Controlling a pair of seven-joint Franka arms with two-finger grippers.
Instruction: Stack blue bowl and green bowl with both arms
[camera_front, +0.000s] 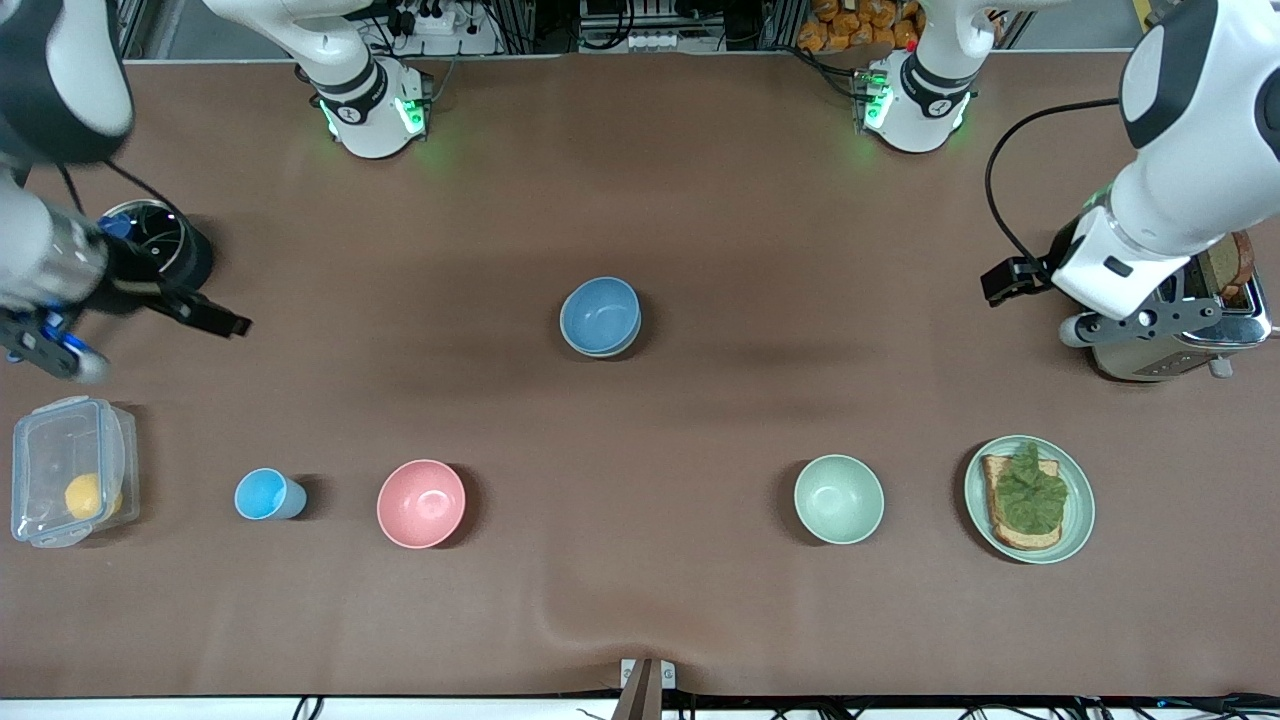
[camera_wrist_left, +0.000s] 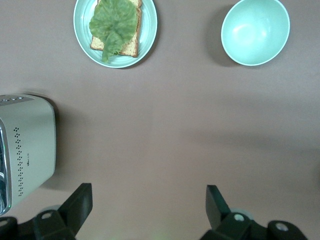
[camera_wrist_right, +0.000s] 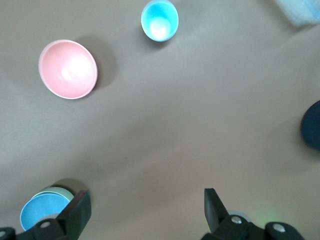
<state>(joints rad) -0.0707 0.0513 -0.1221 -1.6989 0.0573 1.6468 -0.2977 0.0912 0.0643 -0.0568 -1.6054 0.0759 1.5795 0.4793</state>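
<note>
- One round matte medium-blue bowl (camera_front: 600, 314) is seen at the middle of the brown tabletop (camera_front: 700, 200), nested inside one sage-green bowl (camera_wrist_right: 64, 192); of the green one only a thin rim is shown beneath it in the right wrist view.
- Three further round vessels are counted nearer the front camera: one pink bowl (camera_front: 421, 503), one pale mint-green bowl (camera_front: 839, 498) and one small light-blue cup (camera_front: 265, 494).
- One mint-green plate (camera_front: 1078, 520) with toast and a lettuce leaf, one clear lidded box (camera_front: 60, 470) holding a yellow item, and one metal toaster (camera_front: 1215, 330) are also present.
- The left claw (camera_wrist_left: 149, 202) hangs spread and empty over bare tabletop beside the toaster.
- The right claw (camera_wrist_right: 147, 205) hangs spread and empty toward the right arm's end; a dark round container (camera_front: 160, 245) is partly covered by that arm.
</note>
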